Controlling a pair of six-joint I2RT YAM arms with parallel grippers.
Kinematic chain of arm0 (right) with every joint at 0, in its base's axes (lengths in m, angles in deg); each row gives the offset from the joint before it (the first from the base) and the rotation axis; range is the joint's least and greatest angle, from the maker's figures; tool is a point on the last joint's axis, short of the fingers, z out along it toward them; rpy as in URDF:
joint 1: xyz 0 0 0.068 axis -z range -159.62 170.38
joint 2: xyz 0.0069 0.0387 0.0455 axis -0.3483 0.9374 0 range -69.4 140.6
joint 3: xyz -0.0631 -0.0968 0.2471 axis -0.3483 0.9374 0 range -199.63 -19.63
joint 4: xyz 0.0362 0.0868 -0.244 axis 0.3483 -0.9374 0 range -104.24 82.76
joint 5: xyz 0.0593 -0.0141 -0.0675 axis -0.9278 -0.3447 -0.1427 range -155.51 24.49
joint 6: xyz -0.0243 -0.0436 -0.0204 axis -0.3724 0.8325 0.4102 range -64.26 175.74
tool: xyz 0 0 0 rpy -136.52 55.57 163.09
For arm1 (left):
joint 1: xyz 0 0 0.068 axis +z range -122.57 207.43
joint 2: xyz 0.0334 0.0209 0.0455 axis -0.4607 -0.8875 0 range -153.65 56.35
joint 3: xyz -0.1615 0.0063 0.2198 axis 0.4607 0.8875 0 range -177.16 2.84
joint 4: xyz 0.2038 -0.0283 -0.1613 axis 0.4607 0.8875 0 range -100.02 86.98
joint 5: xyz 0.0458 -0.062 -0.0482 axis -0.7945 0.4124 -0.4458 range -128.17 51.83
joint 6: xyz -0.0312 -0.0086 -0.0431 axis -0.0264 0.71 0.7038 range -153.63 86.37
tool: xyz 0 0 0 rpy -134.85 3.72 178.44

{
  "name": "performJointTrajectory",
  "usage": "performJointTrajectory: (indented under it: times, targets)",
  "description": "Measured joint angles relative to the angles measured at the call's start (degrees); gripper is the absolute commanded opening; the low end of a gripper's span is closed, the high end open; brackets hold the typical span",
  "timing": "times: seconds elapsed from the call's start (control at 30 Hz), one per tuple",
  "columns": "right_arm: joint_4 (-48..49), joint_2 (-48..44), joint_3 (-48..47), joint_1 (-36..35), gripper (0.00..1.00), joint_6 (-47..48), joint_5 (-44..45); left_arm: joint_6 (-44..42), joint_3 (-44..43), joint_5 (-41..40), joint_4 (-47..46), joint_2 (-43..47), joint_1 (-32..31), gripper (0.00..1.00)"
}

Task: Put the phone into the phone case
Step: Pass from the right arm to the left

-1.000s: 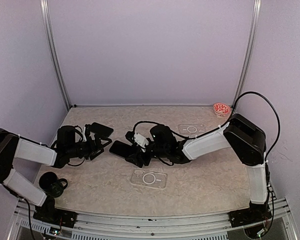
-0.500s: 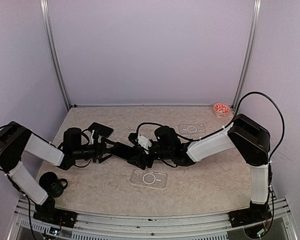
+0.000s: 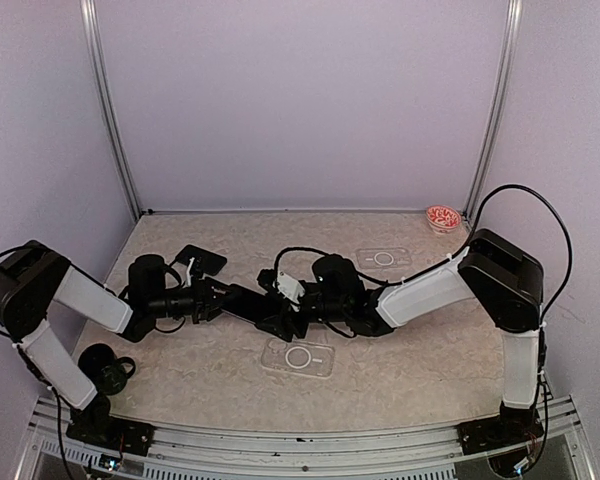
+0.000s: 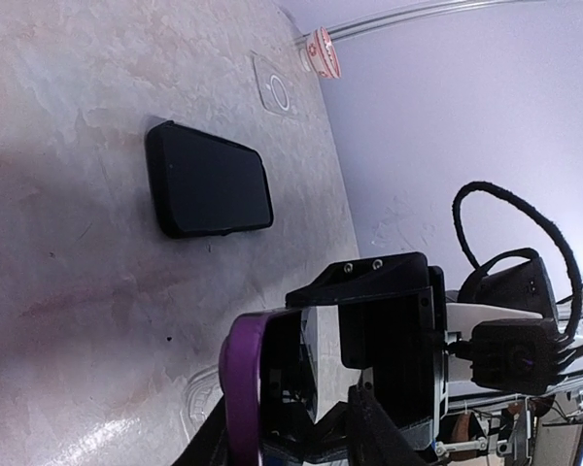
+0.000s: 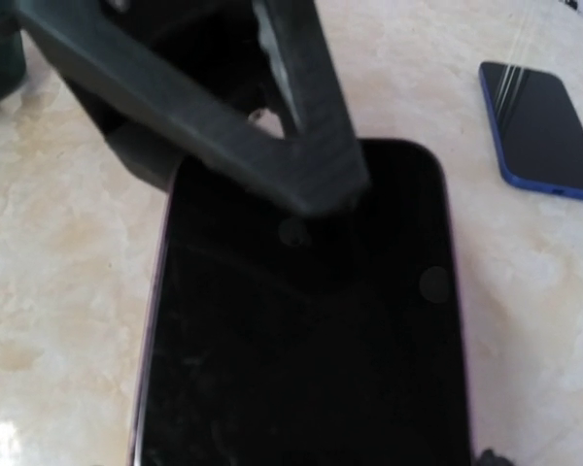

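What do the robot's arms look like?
Both the left arm and right arm have white shells on the long links and black joints. The left gripper and right gripper are black. A black cable loops from the right arm's elbow.

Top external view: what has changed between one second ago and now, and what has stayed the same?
The left gripper moved to its right until its jaws stood around the left end of the phone; whether they clamp it cannot be told. The right gripper still holds the phone's other end, nearly in place. The second phone, the near clear case and the far clear case have not moved.
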Motion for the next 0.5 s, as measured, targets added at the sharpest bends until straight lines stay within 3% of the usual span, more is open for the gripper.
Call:
performJointTrajectory:
  times: [0.13, 0.3, 0.5]
  targets:
    - [0.9, -1.2, 0.8, -0.1, 0.62, 0.3, 0.3, 0.7, 0.0, 0.4, -0.9, 0.0, -0.2, 0.21]
    - [1.5, -2.1, 1.6, -0.2, 0.64, 1.0, 0.7, 1.4, 0.0, 0.6, -1.7, -0.2, -0.5, 0.02]
    - [2.7, -2.3, 2.7, -0.3, 0.7, 1.6, 1.6, 2.1, -0.2, 1.0, -3.1, -0.5, -1.0, 0.0]
